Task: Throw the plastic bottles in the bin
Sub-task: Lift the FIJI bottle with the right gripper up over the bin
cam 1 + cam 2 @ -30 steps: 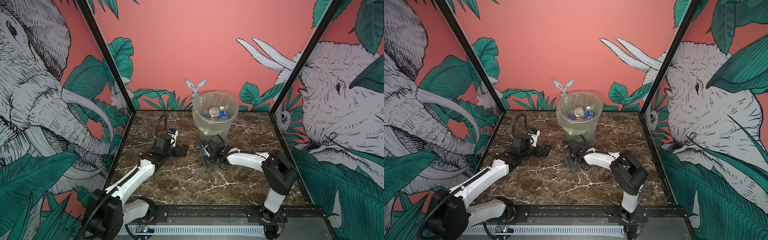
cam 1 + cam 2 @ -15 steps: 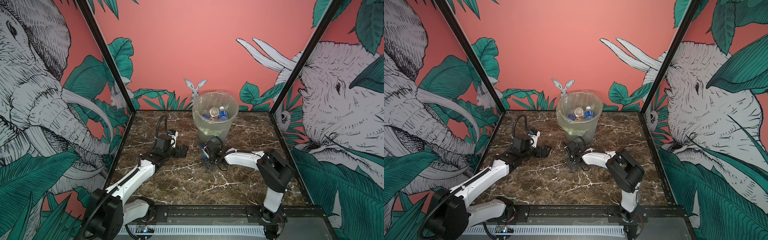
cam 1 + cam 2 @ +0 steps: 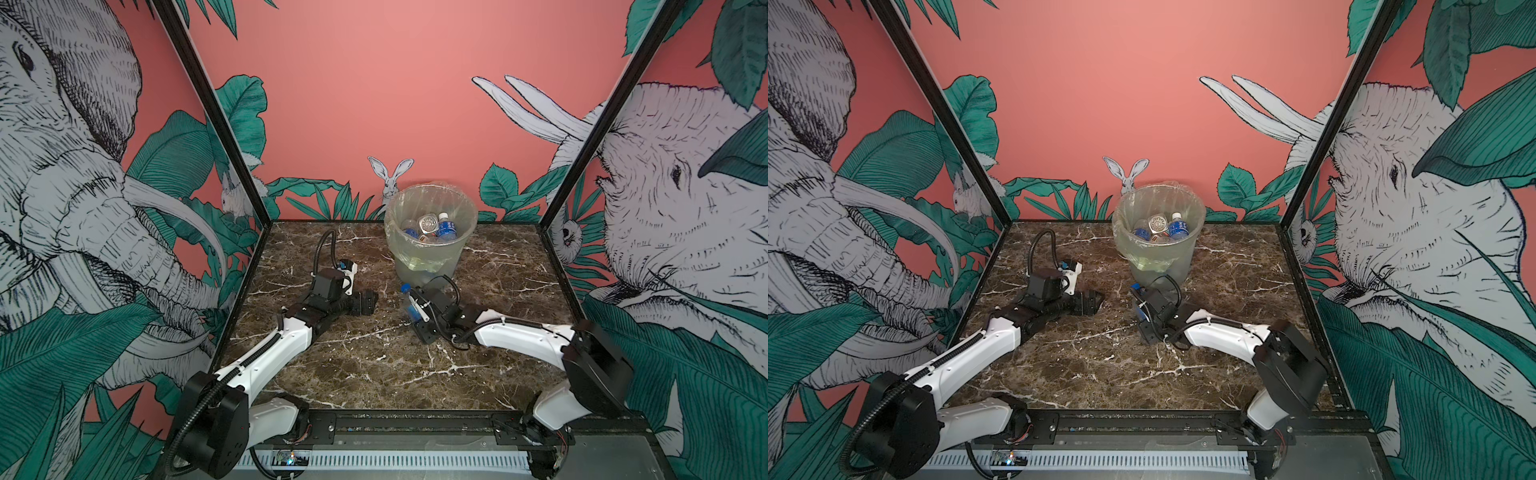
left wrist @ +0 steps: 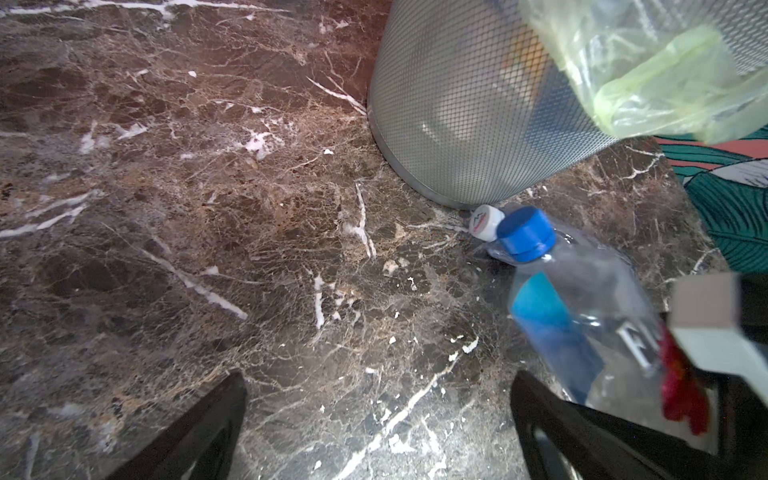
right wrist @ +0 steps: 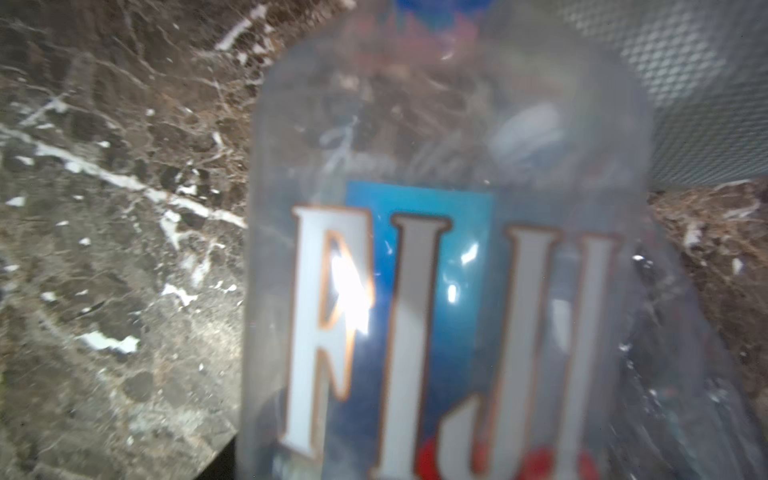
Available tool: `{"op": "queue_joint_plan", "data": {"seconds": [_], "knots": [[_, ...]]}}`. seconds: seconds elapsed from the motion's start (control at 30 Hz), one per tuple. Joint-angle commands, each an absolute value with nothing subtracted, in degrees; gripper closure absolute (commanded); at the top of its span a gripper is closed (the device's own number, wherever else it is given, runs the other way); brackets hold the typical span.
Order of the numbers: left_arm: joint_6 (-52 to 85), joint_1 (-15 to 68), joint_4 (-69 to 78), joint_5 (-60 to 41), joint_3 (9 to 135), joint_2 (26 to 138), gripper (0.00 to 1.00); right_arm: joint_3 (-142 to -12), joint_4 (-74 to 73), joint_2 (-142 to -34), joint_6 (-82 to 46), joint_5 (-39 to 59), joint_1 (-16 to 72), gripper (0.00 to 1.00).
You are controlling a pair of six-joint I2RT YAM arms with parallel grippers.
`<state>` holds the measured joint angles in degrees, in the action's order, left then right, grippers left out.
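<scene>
Only left wrist: white cap [image 4: 485, 222] beside bottle [image 4: 590, 307]

The brown, white-veined marble table [image 3: 374, 365] carries the mesh-walled bin [image 3: 428, 268], standing upper centre in both top views. A white-capped bottle [image 4: 485, 222] lies just beside the bin's base, with a blue-capped Fiji bottle [image 4: 582, 316] slanting over it; whether that one touches the table is unclear.

Dark brown marble tabletop [image 3: 374, 365] w/ white veins. Pink back wall [image 3: 374, 104] w/ rabbit [image 3: 390, 176] & green leaves [image 3: 245, 112]. Elephant mural [image 3: 62, 174] on left-side wall, another elephant [image 3: 665, 187] opposite. Black frame posts [image 3: 216, 129] at rear corners. White slotted strip [image 3: 395, 459] along front.
</scene>
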<state>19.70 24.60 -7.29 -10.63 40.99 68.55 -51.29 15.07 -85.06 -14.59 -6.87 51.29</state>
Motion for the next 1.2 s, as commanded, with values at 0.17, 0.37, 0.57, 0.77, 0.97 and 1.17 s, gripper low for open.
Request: {"op": "queue_joint_plan", "data": {"seconds": [0.17,0.37,0.57,0.77,0.97,1.17], "knots": [[20.39,24.26,-5.38,-12.25,41.48,70.08,0.0,-43.09,9.61,-69.52,-13.3,-12.14,53.96,0.35],[20.62,24.31,-4.59,-12.81,41.9,71.25,0.0,-39.61,10.76,-60.39,-13.61,-15.4,55.43,0.35],[20.57,24.26,-4.31,-13.01,42.23,71.85,0.01,-39.38,14.06,-52.13,-14.82,-17.59,56.05,0.35],[20.41,24.33,-4.35,-12.92,42.06,71.52,0.0,-45.35,18.59,-46.51,-14.93,-20.28,56.07,0.35],[19.63,24.26,-5.09,-12.57,41.95,70.55,0.0,-63.12,28.33,-53.72,-12.27,-23.29,55.17,0.36],[18.2,24.26,-5.98,-11.26,41.89,69.42,0.0,-80.68,26.49,-67.01,-7.77,-13.55,43.95,0.36]]}}
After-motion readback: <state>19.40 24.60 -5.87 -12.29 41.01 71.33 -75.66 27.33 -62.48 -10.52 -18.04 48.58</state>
